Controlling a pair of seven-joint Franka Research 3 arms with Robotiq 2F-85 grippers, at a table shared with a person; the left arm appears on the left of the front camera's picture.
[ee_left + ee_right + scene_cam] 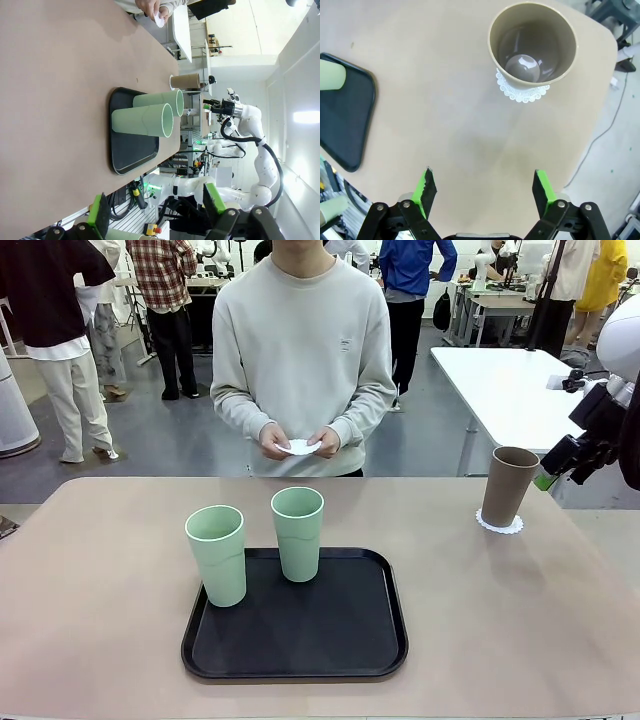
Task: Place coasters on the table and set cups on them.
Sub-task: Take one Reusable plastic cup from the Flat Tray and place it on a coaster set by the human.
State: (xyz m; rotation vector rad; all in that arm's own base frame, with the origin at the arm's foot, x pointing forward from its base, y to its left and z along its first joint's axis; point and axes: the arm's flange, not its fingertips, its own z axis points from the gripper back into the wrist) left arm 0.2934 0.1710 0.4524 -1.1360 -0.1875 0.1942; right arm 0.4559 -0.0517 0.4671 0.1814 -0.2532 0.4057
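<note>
While reading from frame left, finds left fingers (212, 197) spread wide, empty. Puts two mint cups (216, 555) upright on the black tray (300, 670), lower centre of the surface (100, 590); one coaster (299, 447) in the person's hands (326, 440) above; brown cup (508, 485) on its coaster (500, 527) at right. Right fingers (543, 186) wide, empty. Could knock one mint cup when reaching its close neighbour.
</note>
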